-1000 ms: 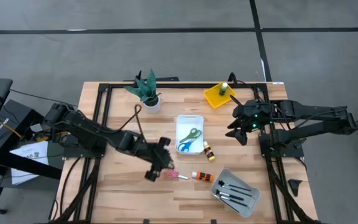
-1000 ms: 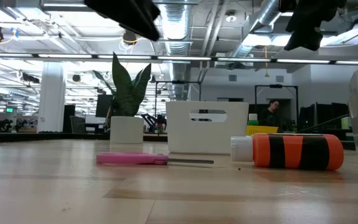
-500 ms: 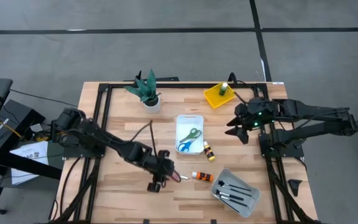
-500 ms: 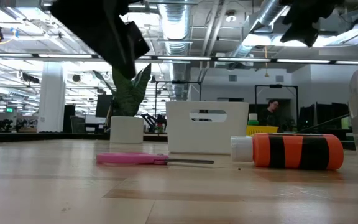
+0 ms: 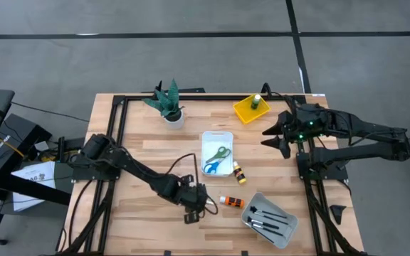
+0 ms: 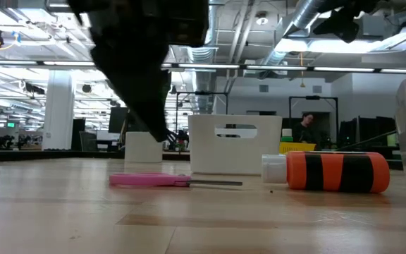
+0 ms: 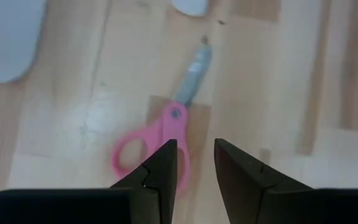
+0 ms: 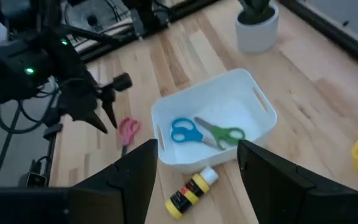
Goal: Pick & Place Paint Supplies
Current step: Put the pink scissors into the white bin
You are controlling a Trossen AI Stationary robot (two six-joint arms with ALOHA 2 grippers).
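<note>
The left tool [image 7: 194, 171] is brought low over the pink scissors [image 7: 160, 140], which lie flat on the worktop [image 5: 141, 142] near its front edge, just beside the orange paint bottle [image 5: 231, 202]. In the left wrist view the two fingers are seen apart by a narrow gap and not clamped on anything; the pink handles lie beneath and just beside one finger, with the blades pointing away. A second ago this arm was held higher and farther back toward its own side; it is now stretched forward and dropped, and its gap has been narrowed slightly. This is judged to be the final approach for a grasp of the scissors, not yet made.

Farther in, the white tray [image 5: 217, 151] already holds the blue scissors [image 8: 184, 133] and green scissors [image 8: 225, 134], and a yellow paint bottle [image 5: 239, 173] lies just beside it. The grey tray [image 5: 269, 219] with brushes [image 5: 267, 213] sits at the front right.

At the far side, the right tool [image 5: 275, 137] is held wide apart and empty above the worktop's right edge, shifted slightly back from its earlier place, near the yellow tray [image 5: 251, 109].
</note>
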